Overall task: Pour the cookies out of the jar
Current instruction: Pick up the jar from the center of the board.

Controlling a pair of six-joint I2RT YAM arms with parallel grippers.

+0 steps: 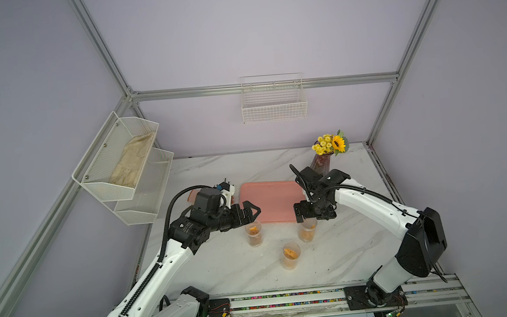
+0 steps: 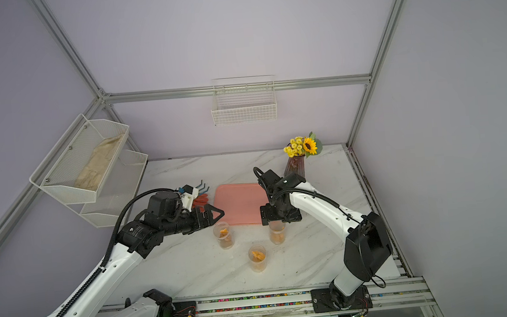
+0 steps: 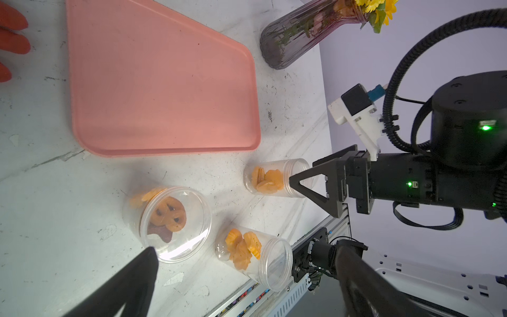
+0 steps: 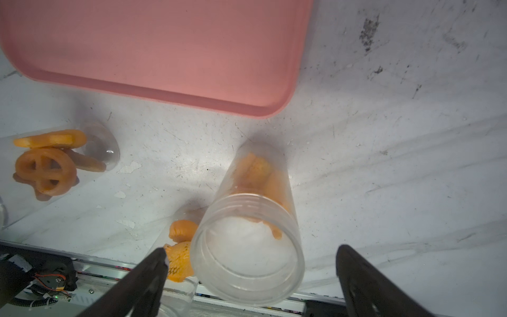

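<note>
While both arms reach over the white marble-patterned tabletop (image 1: 224,270), the stock stands as listed.

Jar: clear plastic jar (image 1: 307,234), upright and open-mouthed, on the tabletop just before the near right corner of the tray.
Contents: small orange-yellow cookies (image 3: 267,179), flower-shaped and round, heaped inside the jar in its lower part.
Right gripper: black right gripper (image 4: 252,249) hanging over the jar's mouth with jaws spread wide. The rim sits between the fingers, and neither finger touches it in the right wrist view.
Left gripper: black left gripper (image 1: 250,214) with jaws spread and nothing between them, above the left jar.
Left jar: second clear jar (image 1: 254,235), upright by the tray's near left corner, holding ring-patterned cookies and a brown one.
Front jar: third clear jar (image 1: 291,257), upright, nearer the robot's base, between the other two, also holding cookies.
Tray: pink rectangular plastic tray (image 1: 267,195), flat on the tabletop behind the jars.
Vase: purple-tinted ribbed glass vase (image 1: 320,163) with yellow flowers (image 1: 331,143), at the far right corner.
Wall fittings: white wire basket (image 1: 274,108) on the back wall. White two-tier mesh shelf (image 1: 152,189) on the left wall, with a beige cloth (image 1: 132,162) in its upper tier.
</note>
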